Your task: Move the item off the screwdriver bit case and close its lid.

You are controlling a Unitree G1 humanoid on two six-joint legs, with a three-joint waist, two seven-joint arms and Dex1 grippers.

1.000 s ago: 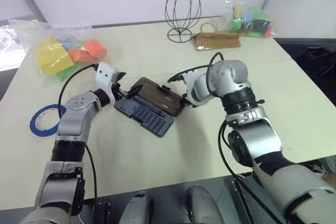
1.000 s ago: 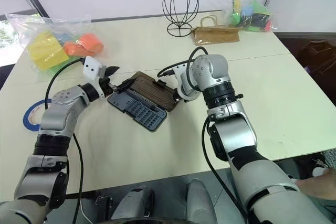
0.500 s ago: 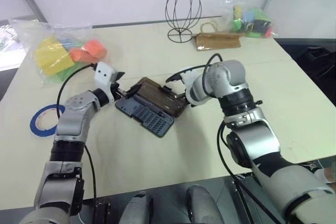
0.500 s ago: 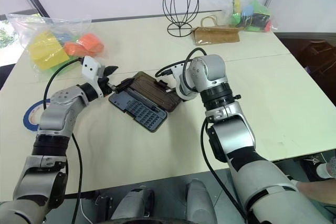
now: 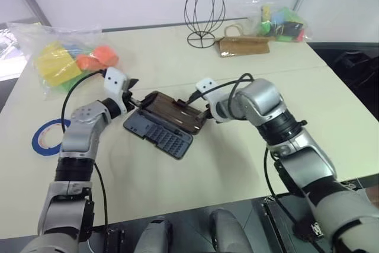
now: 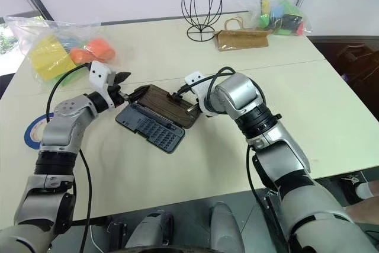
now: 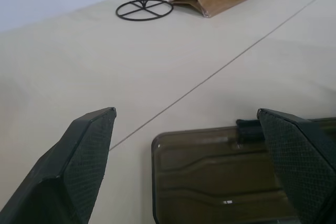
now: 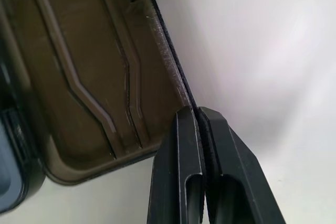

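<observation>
The screwdriver bit case (image 5: 157,135) lies open on the table, its dark grey base showing rows of bits. Its smoky-brown lid (image 5: 177,112) lies folded back behind it. My right gripper (image 5: 204,113) is shut, and its fingertips (image 8: 197,116) touch the lid's right rim (image 8: 173,61). My left gripper (image 5: 138,92) stands open at the case's left end, apart from it, with the lid (image 7: 220,182) between and beyond its fingers (image 7: 89,150). The item, a blue tape ring (image 5: 46,136), lies flat on the table at the far left, off the case.
A bag of colourful blocks (image 5: 59,57) sits at the back left and another (image 5: 283,23) at the back right. A black wire ornament (image 5: 204,13) and a brown pouch (image 5: 244,45) stand at the back. The table's front edge (image 5: 189,202) is close.
My right gripper has shut and its wrist has turned, the arm swinging out to the right, with the fingertips now at the lid's rim. The left arm has stayed put.
</observation>
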